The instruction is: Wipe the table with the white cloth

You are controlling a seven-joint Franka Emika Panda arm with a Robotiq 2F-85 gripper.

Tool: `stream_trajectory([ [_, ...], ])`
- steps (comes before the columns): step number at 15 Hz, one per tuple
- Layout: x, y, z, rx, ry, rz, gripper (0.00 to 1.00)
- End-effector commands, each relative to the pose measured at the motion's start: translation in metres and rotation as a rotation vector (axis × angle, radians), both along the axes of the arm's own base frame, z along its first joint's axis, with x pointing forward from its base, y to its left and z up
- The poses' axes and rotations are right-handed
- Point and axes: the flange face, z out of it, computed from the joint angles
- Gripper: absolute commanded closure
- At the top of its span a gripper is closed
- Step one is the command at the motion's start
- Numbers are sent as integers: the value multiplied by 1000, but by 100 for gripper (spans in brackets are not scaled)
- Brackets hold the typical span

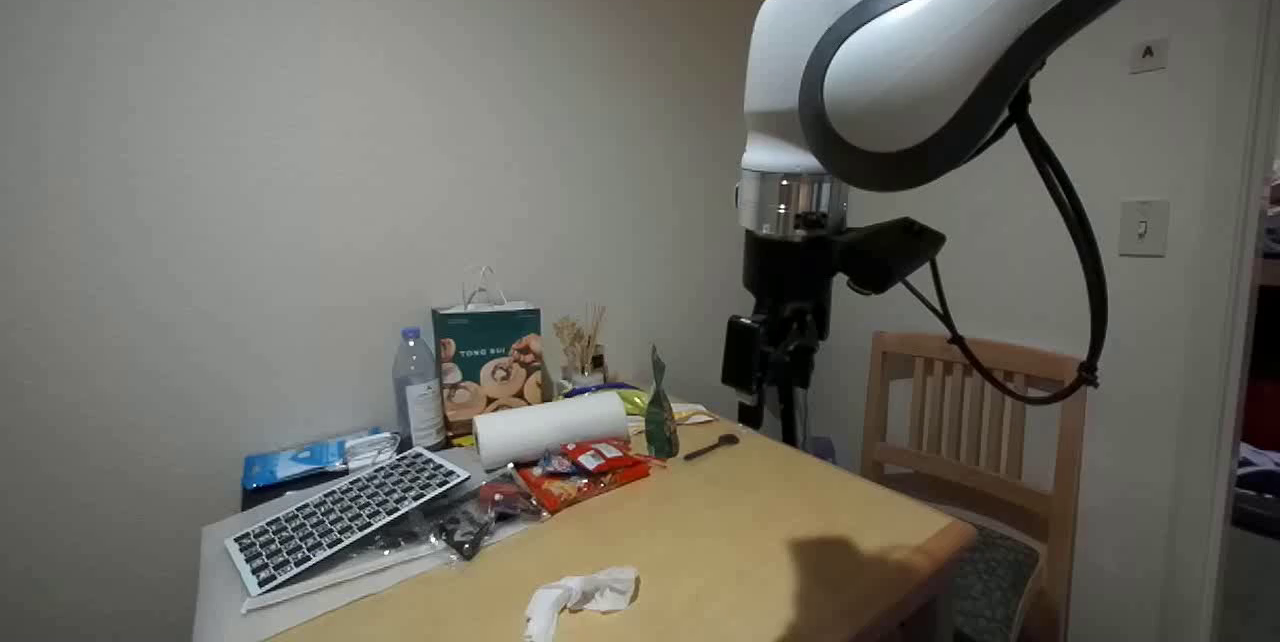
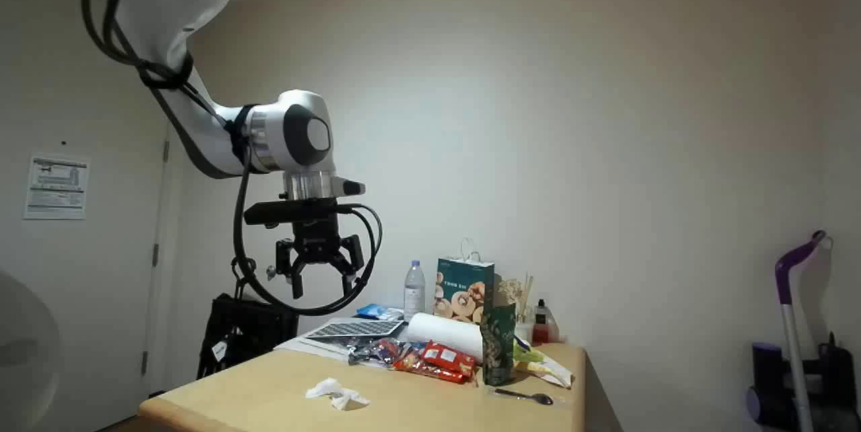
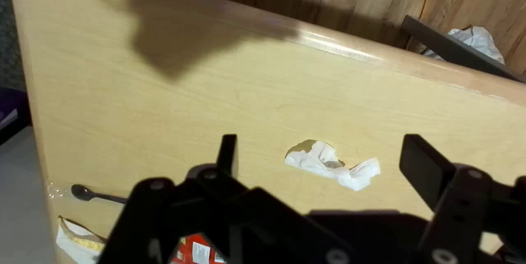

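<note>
The white cloth [image 1: 600,590] is a small crumpled piece lying on the light wood table [image 1: 720,522]. It shows in an exterior view [image 2: 340,394] on the table [image 2: 249,398] and in the wrist view [image 3: 355,177]. My gripper [image 2: 322,289] is open and empty, pointing down, well above the tabletop. In the wrist view the cloth appears between the two spread fingers [image 3: 320,151], but below them and not touched. In an exterior view the gripper [image 1: 770,420] is seen side-on.
At the table's back are a keyboard [image 1: 345,519], a paper roll [image 1: 550,429], red snack packets [image 2: 440,359], a green pouch [image 2: 498,346], a bottle [image 2: 414,291] and a paper bag [image 2: 464,289]. A black spoon [image 3: 84,192] lies near an edge. A chair [image 1: 970,422] stands beside the table.
</note>
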Motion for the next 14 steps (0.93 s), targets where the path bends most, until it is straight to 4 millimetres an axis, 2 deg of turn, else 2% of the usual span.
stream_trajectory([
  [1, 0, 0, 0, 0, 1, 0, 0],
  [5, 0, 0, 0, 0, 1, 0, 0],
  [7, 9, 10, -4, -15, 21, 13, 0],
  [9, 16, 30, -8, -42, 31, 40, 0],
  [14, 41, 104, -23, -143, 34, 93, 0],
])
